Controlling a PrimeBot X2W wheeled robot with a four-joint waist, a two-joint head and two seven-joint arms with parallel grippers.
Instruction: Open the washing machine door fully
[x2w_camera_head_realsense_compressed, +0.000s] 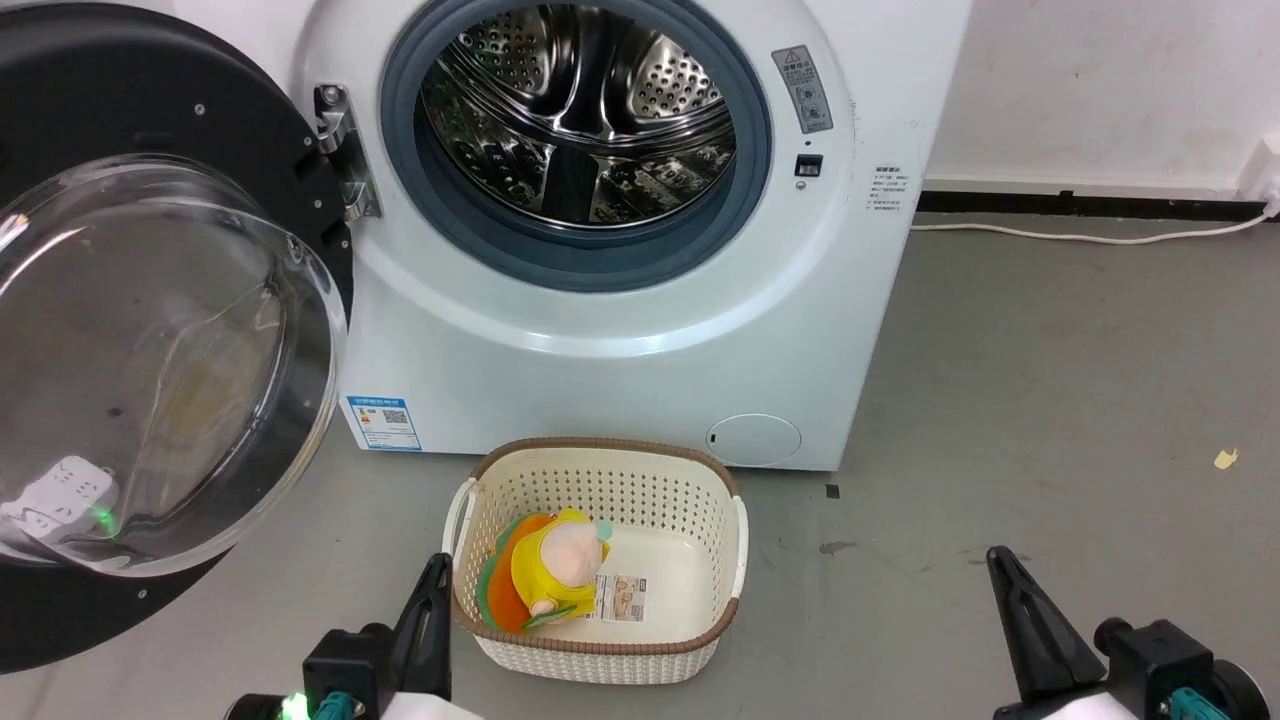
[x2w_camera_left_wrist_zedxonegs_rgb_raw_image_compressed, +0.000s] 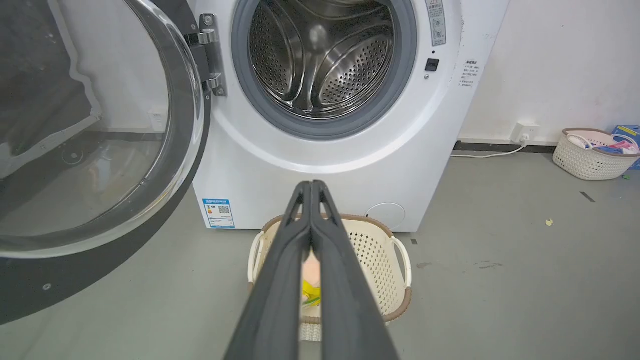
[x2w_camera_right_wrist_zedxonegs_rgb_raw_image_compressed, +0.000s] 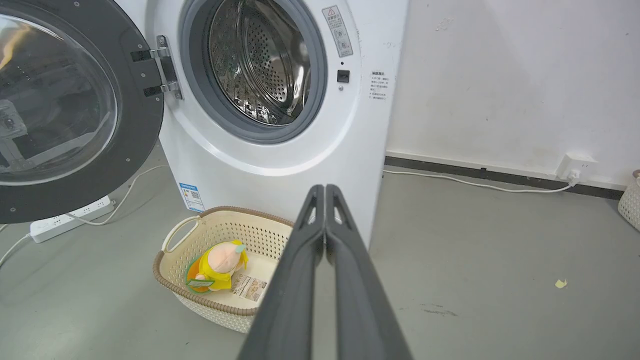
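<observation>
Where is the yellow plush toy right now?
In the head view the plush toy lies in the left half of the cream basket on the floor, directly before the washing machine.

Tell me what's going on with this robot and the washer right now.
Nothing is being handled at this moment. The washing machine door stands wide open, hanging from its hinge on the left of the washing machine, so the steel drum is exposed. The left gripper and the right gripper are both shut on nothing, held low in front of the machine and apart from the door. A basket sits on the floor just before the machine with a yellow plush toy inside.
</observation>
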